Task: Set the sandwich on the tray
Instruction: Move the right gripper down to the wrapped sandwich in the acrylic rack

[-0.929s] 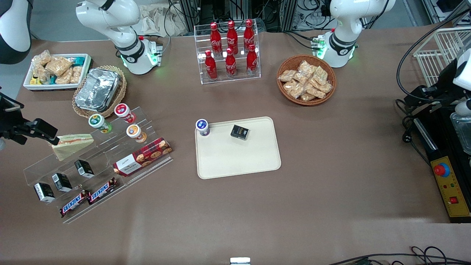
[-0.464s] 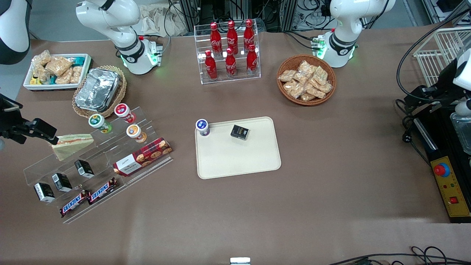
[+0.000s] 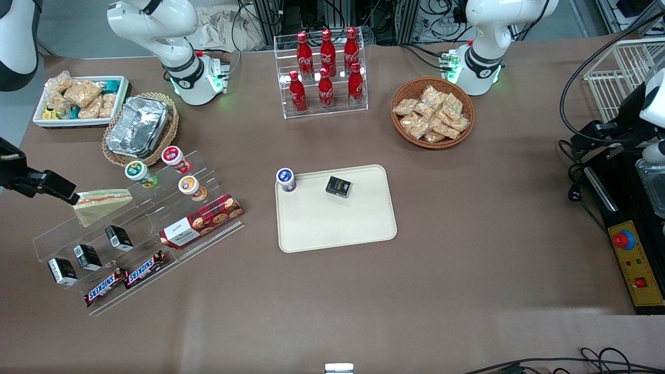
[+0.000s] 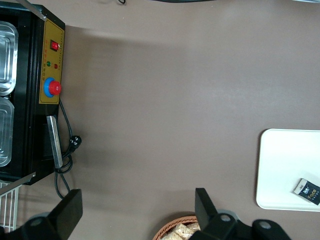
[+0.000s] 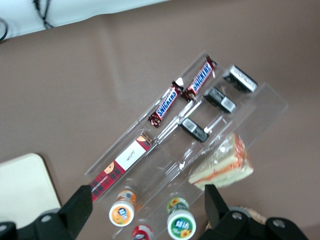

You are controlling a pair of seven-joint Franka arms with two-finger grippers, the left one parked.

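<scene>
Now 1 sandwich, 1 tray, end effector open

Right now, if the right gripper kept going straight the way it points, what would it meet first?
Probably the sandwich on the clear stepped rack. The open gripper hangs above the rack's upper steps, its fingertip beside the wedge's corner. Depth is unclear, so the nearby cups might be touched instead.

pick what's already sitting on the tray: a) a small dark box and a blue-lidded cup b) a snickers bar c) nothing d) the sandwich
a: the tray holds a small dark box and a blue-lidded cup, while the sandwich lies on the clear stepped rack, with the open tool above the rack near it.
</scene>
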